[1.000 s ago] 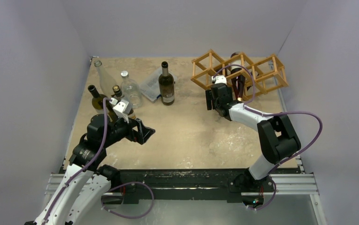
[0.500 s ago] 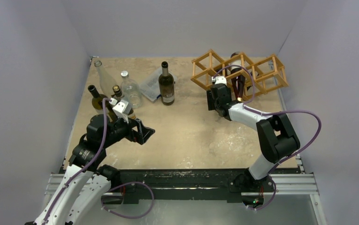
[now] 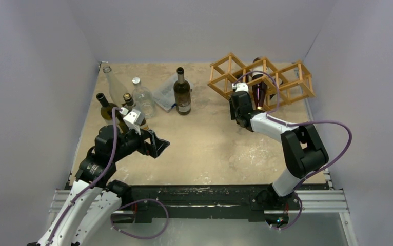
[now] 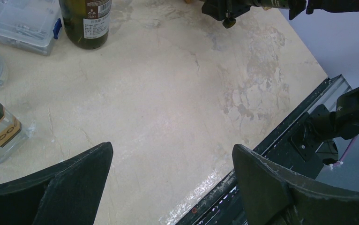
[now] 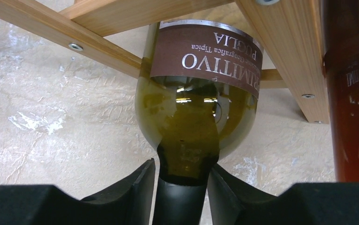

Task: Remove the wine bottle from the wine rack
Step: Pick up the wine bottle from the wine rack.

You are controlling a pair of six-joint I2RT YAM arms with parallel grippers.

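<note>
Wine bottle (image 5: pixel 196 117) neck now clamped between right fingers (image 5: pixel 130 192); fingers wider earlier.

A lab booth (blank white walls (image 3: pixel 30 77), aluminium mounting rail (image 3: pixel 204 206)).

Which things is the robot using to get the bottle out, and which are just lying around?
For the job: wine rack, green wine bottle, right gripper around its neck.
Just lying about: brown bottle in the rack, upright dark bottle, clear plastic box, clear glass bottle, open left gripper.
</note>
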